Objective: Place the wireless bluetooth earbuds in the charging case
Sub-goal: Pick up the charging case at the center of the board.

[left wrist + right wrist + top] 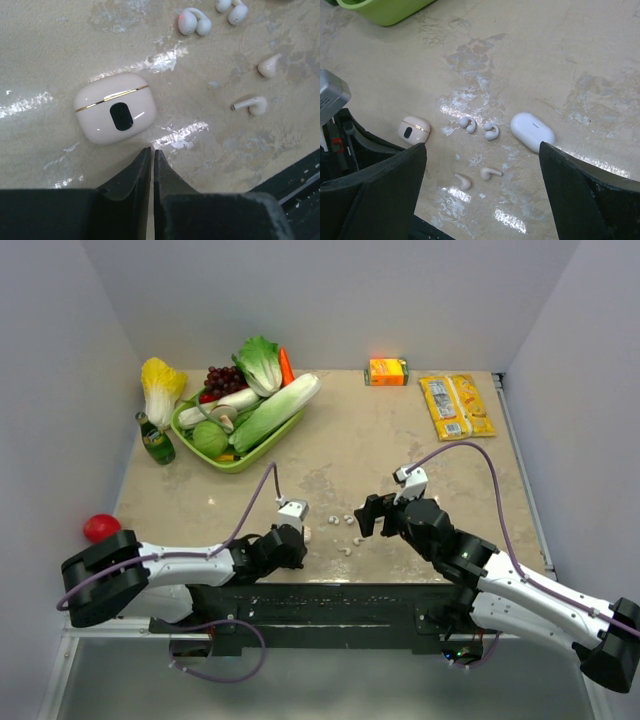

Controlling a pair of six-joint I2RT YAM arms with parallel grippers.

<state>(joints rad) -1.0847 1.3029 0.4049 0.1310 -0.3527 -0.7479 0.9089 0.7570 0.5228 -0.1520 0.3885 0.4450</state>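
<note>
Currently left gripper [152, 150] jaws pressed together, empty, tips just beside closed charging case [115, 108] on table [45, 45]. Right gripper [482, 146] jaws spread wide, empty. Stemmed earbuds [251, 105] loose on table, near case.

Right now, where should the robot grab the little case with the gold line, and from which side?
Probably the case body, on the black-oval side of the gold seam, pinched across its rounded edges from straight above. It lies flat and closed, so that leaves the lid free. The shut left end effector must open first.
</note>
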